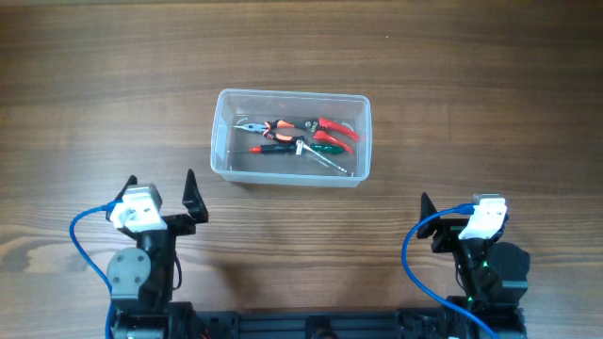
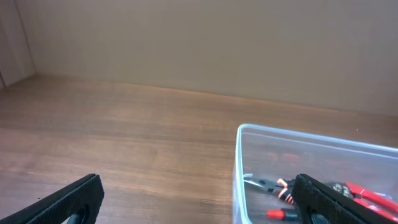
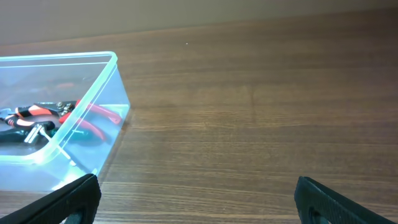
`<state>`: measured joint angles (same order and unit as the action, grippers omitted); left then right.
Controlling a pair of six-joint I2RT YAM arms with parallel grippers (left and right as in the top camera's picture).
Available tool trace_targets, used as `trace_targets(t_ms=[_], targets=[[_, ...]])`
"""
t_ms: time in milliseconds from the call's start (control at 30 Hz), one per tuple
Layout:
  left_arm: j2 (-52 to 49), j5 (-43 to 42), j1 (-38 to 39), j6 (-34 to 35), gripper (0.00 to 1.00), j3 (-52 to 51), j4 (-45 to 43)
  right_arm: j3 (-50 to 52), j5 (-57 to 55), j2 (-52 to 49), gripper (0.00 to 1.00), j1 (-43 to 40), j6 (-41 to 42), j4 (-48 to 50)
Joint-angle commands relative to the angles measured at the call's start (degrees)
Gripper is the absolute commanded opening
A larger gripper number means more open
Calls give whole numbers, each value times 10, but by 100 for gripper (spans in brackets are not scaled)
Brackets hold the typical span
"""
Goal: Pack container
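Observation:
The clear plastic container (image 1: 219, 141) stands on the wooden table at centre. Inside lie orange-and-black pliers (image 1: 273, 127), red-handled pliers (image 1: 336, 130), a green-handled tool (image 1: 327, 148) and a black-handled screwdriver (image 1: 267, 148) with a red end. My left gripper (image 1: 161, 181) is open and empty, near the front edge, to the left of and nearer than the container. My right gripper (image 1: 464, 202) is open and empty at the front right. The left wrist view shows its open jaws (image 2: 199, 205) and the container's corner (image 2: 237, 162) with the pliers (image 2: 277, 185). The right wrist view shows its open jaws (image 3: 199, 202) and the container (image 3: 118, 68) at left.
Blue cables (image 1: 80, 235) loop beside each arm base at the table's front edge. A plain wall (image 2: 205, 43) rises behind the table's far edge.

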<state>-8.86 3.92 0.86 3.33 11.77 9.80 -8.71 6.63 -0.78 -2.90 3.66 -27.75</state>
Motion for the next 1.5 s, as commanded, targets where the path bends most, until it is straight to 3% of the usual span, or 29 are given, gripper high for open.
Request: trace_targets(t_ms=[0, 100, 1467], targets=[[40, -11, 4, 2, 100, -40, -2, 2, 9, 6, 100, -2, 10, 3], [87, -11, 4, 2, 100, -76, -7, 2, 9, 6, 100, -2, 10, 3], [86, -15, 4, 3, 100, -93, -11, 2, 9, 6, 100, -2, 10, 3]])
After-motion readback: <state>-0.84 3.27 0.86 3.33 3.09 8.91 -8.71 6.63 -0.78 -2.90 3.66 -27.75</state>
